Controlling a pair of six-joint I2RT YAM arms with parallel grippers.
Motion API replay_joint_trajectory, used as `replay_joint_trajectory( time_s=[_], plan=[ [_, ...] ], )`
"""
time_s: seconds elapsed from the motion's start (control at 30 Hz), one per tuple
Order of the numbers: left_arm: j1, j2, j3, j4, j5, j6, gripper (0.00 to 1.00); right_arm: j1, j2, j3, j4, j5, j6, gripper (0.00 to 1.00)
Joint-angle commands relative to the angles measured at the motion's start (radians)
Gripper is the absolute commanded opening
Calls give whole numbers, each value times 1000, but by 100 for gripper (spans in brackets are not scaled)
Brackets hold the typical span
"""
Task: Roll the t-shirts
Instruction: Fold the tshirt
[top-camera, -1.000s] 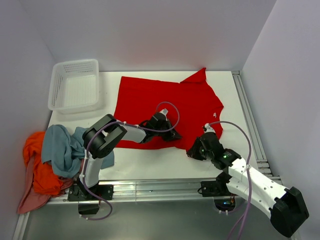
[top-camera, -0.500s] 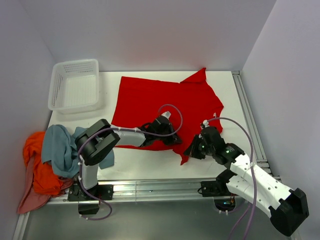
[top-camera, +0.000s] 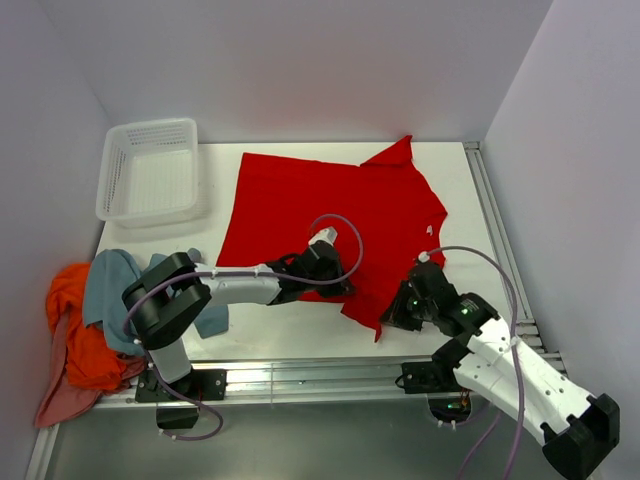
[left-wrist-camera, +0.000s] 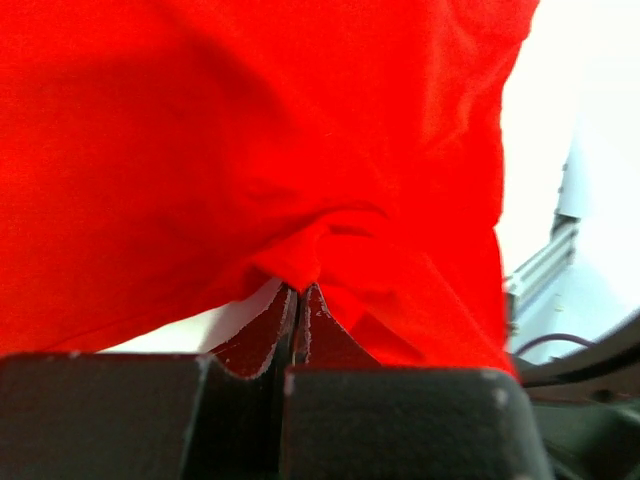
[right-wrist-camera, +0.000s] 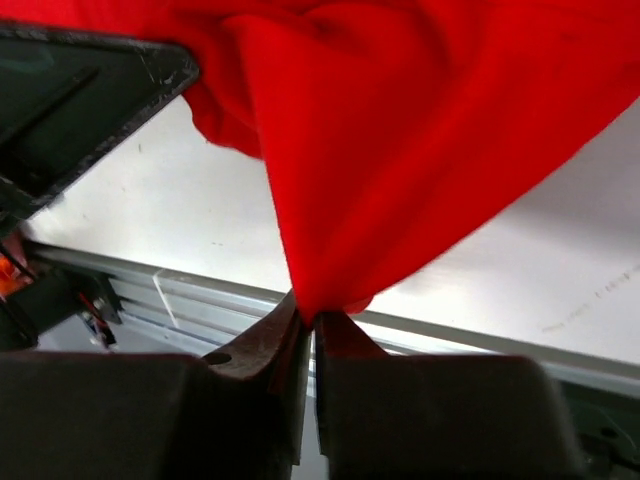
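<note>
I am looking down on a white bench with a bright red short-sleeved cloth t-shirt spread flat over its middle and far right. One sleeve points towards the far right corner. The near hem of the red t-shirt is drawn up into folds where both arms have hold of it. The left gripper sits at the middle of the bench. In the left wrist view its claw is pressed together, pinching a puckered ridge of the red cloth with bare white bench just below the fold. The right gripper is near the near right edge of the bench. In the right wrist view its claw is also pressed together, nipping a pointed corner of the red t-shirt that hangs taut above the bench top and the metal rail along the near edge. In the overhead view that corner shows as a narrow red flap reaching towards the near edge, just left of the right gripper. At the far left corner stands a white perforated plastic basket, well apart from the red t-shirt. At the near left corner lies a heap of other shirts spilling over the bench's left edge: a dusty grey-blue t-shirt on top, an orange t-shirt beneath it, and a pale pink t-shirt lowest.
</note>
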Motion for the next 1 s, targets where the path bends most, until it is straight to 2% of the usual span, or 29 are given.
replay_joint_trajectory(
  time_s=[0.0, 0.03, 0.07, 0.23, 0.43, 0.47, 0.5, 0.53, 0.73, 0.93, 0.97],
  plan=[
    [-26, -31, 30, -58, -79, 45, 0, -3, -56, 25, -85, 63, 17, 13],
    [-31, -28, 45, -76, -97, 51, 0, -3, -66, 26, -94, 72, 14, 17],
    [-38, -26, 51, -82, -115, 57, 2, -3, -74, 29, -112, 81, 6, 28],
    [-74, 7, 102, -122, -171, 75, 5, -1, -79, 20, -129, 95, -34, 43],
    [-78, 32, 123, -122, -182, 81, 5, 9, -86, -28, -82, 65, -54, 46],
    [-78, 34, 125, -150, -183, 81, 5, 14, -99, -25, -82, 68, -55, 51],
    [-78, 38, 128, -157, -185, 84, 5, 19, -122, -19, -80, 71, -57, 52],
    [-78, 43, 135, -159, -188, 86, 5, 25, -128, -17, -79, 71, -64, 67],
    [-78, 69, 159, -162, -172, 92, 4, 71, -113, -57, -28, 69, -17, 69],
    [-78, 61, 152, -171, -174, 94, 4, 201, -77, -64, 15, 153, 93, 69],
    [-78, 61, 152, -173, -175, 95, 4, 260, -68, -67, 27, 160, 118, 68]
  ],
)
